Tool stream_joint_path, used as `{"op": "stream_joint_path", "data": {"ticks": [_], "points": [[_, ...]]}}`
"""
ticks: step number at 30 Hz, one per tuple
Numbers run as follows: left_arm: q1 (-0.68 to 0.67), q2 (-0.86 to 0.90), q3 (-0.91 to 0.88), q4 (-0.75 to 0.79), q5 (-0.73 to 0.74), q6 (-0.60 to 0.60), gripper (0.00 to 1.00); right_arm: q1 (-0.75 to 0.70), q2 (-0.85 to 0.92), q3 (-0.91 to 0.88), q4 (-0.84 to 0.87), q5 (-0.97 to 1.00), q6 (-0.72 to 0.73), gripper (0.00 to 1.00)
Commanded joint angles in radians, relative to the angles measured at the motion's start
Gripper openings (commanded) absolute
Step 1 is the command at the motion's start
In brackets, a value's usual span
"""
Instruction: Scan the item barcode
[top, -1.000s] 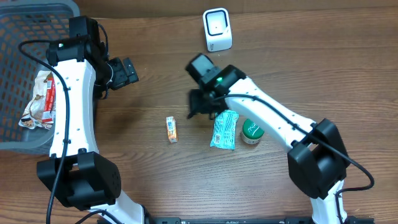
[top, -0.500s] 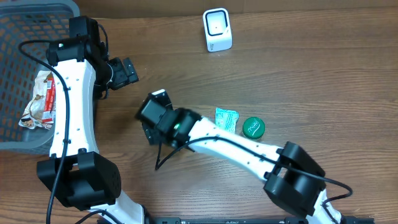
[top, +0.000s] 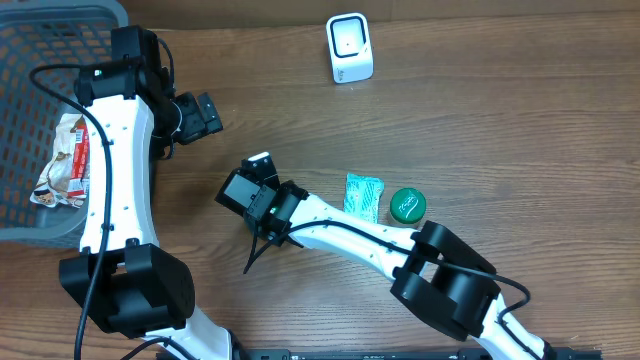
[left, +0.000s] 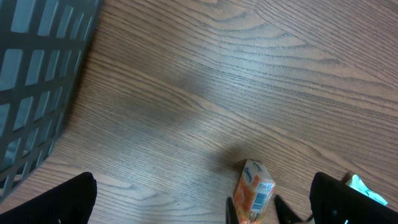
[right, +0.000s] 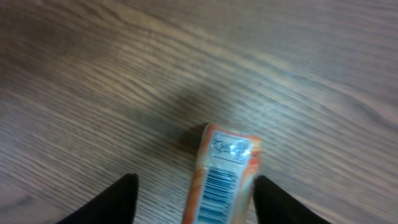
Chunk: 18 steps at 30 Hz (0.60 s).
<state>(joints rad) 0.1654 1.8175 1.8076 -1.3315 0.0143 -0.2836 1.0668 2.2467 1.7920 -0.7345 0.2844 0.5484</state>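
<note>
The item is a small orange and white packet (right: 222, 174) lying on the wood, its barcode face up. My right gripper (right: 194, 182) straddles it with the jaws open. A gap shows between the left finger (right: 118, 200) and the packet, and the right finger stands close beside it. In the overhead view the right gripper (top: 268, 212) covers the packet. The left wrist view shows the packet (left: 254, 191) between the right gripper's two dark fingertips. My left gripper (top: 205, 115) hangs wide open and empty further back on the left. The white scanner (top: 350, 47) stands at the back.
A grey basket (top: 30, 215) holding a snack bag (top: 62, 165) sits at the left edge. A teal packet (top: 363, 196) and a green lid (top: 407, 205) lie just behind the right arm.
My right arm has swung left from the teal packet to the orange packet and lowered its jaws around it; the jaws widened, then narrowed. The left arm has not moved.
</note>
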Motion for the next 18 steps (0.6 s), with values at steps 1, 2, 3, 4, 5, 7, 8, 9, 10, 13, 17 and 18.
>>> {"op": "stream_joint_path", "data": {"ticks": [1,2,3,4,5,7,8,9,10,13,17,18], "points": [[0.003,-0.033,0.019,0.001,-0.003,0.018,1.0,-0.003,0.027,-0.005,0.012,-0.051,0.009,0.44],[0.003,-0.033,0.019,0.001,-0.003,0.018,1.0,-0.003,0.034,-0.005,0.012,-0.05,0.008,0.41],[0.003,-0.033,0.019,0.001,-0.003,0.018,1.0,-0.003,0.035,-0.005,0.008,-0.05,0.008,0.41],[0.003,-0.033,0.019,0.001,-0.003,0.018,1.0,-0.003,0.037,-0.005,0.0,-0.05,0.008,0.38],[0.003,-0.033,0.019,0.001,-0.003,0.018,1.0,-0.007,0.037,-0.005,-0.01,-0.05,0.008,0.33],[0.003,-0.033,0.019,0.001,-0.003,0.018,0.99,-0.019,0.037,-0.005,-0.032,-0.05,0.008,0.23],[0.003,-0.033,0.019,0.001,-0.003,0.018,1.0,-0.028,0.037,-0.005,-0.041,-0.05,0.008,0.19],[0.003,-0.033,0.019,0.001,-0.003,0.018,1.0,-0.036,0.037,-0.005,-0.051,-0.05,0.008,0.15],[0.003,-0.033,0.019,0.001,-0.003,0.018,1.0,-0.045,0.036,-0.005,-0.063,-0.05,0.008,0.13],[0.003,-0.033,0.019,0.001,-0.003,0.018,0.99,-0.079,0.024,-0.001,-0.114,-0.05,0.009,0.11],[0.003,-0.033,0.019,0.001,-0.003,0.018,1.0,-0.128,-0.007,0.01,-0.193,-0.041,0.045,0.11],[0.003,-0.033,0.019,0.001,-0.003,0.018,1.0,-0.14,-0.015,0.01,-0.213,-0.035,0.063,0.11]]}}
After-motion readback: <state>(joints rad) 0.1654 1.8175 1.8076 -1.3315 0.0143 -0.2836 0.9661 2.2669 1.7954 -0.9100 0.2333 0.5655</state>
